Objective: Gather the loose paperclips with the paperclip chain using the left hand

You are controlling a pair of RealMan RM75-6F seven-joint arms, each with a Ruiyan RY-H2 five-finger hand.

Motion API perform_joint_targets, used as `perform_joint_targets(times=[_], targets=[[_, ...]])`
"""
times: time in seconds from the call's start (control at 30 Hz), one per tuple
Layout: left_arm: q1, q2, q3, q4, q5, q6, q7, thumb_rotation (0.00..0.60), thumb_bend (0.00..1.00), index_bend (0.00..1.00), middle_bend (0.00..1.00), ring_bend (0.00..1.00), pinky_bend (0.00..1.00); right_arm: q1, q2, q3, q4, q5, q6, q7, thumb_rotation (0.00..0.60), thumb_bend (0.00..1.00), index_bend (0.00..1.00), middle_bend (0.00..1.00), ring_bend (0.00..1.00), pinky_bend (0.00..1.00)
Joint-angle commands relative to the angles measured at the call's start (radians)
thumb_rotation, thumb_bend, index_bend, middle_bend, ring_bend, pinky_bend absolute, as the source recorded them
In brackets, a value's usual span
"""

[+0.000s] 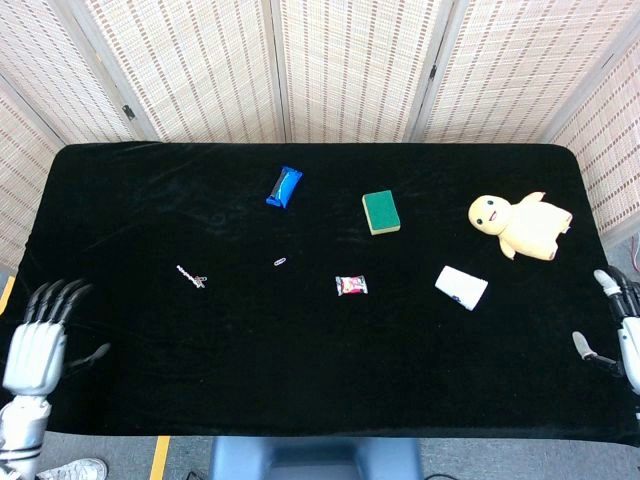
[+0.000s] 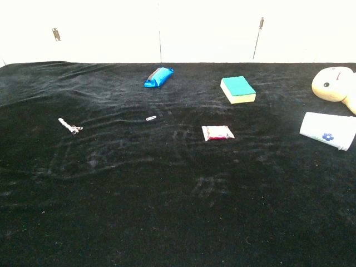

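The paperclip chain lies loose on the black tablecloth at the left. A single loose paperclip rests a short way to its right, apart from it. My left hand is at the table's front-left corner, far from the chain, fingers spread and holding nothing; the chest view does not show it. My right hand shows only partly at the right edge of the head view, fingers apart and empty.
A blue wrapped snack lies at the back, a green sponge right of it. A small red candy packet sits mid-table. A white cup and a yellow plush toy lie on the right.
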Motion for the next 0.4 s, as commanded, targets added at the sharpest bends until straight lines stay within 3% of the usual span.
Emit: perform_joint_targets(times=[0.03,0.4], targets=[[0.03,0.027,0.029,0.02,-0.004,-0.02,-0.006,0.6,0.16,0.19,0.14,0.06,0.05,0.007,-0.001,0.002,0.0,0.005,-0.009,-0.007,0.6,0.36,0.0,0.04,0.01,0.0],[0.051,0.047,0.007,-0.007,0.004,-0.047,-0.005,0.6,0.15,0.19,0.13,0.06,0.05,0.012,-0.012,0.002,-0.007,0.007,-0.003,-0.043,0.6,0.36,0.0,0.04,0.01,0.0]])
